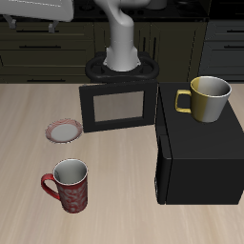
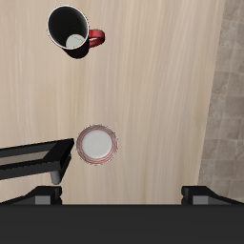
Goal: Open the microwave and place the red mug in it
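The microwave (image 1: 195,152) sits at the frame's right, its door (image 1: 117,107) swung wide open. The red mug (image 1: 69,185) stands untouched at lower left. The gripper's (image 2: 119,195) jaw state is open. Descending carelessly, it could topple the mug or strike the nearby small plate (image 1: 65,131).

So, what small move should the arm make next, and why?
Probably carry the pincer toward the red mug and lower it: the microwave has its door open, the mug stands upright on the table, and the pincer is open and empty.
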Available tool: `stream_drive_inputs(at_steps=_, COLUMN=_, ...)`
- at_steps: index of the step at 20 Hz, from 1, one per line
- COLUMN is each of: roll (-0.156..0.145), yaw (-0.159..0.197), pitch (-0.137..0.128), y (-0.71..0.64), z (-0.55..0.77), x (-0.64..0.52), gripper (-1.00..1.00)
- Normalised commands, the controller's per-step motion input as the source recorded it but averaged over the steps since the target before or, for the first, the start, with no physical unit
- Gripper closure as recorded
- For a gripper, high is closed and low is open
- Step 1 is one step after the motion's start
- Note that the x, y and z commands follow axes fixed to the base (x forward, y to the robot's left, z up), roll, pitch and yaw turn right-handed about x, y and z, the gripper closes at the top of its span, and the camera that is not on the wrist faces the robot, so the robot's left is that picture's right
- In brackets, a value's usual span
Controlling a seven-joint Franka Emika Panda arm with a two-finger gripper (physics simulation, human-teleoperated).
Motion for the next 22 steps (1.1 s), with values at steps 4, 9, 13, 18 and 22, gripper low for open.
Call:
stream_drive_inputs(at_steps=4, roll=-0.025, yaw=0.011, pitch=0.024, y=-0.08, z=0.06, x=0.27, gripper=-1.0)
stream_drive_inputs(at_steps=9, roll=-0.016, yaw=-0.013, pitch=0.005, y=0.02, z=0.17, x=0.23, gripper=-1.0)
stream_drive_inputs(at_steps=13, roll=0.004, yaw=0.008, pitch=-0.017, y=0.16, z=0.22, x=0.11, gripper=-1.0)
stream_drive_inputs(at_steps=18, roll=-0.008, yaw=-0.012, pitch=-0.017, y=0.05, z=0.23, x=0.15, gripper=-1.0)
stream_drive_inputs(at_steps=22, roll=-0.012, yaw=-0.034, pitch=0.029, y=-0.08, z=0.1, x=0.18, gripper=-1.0)
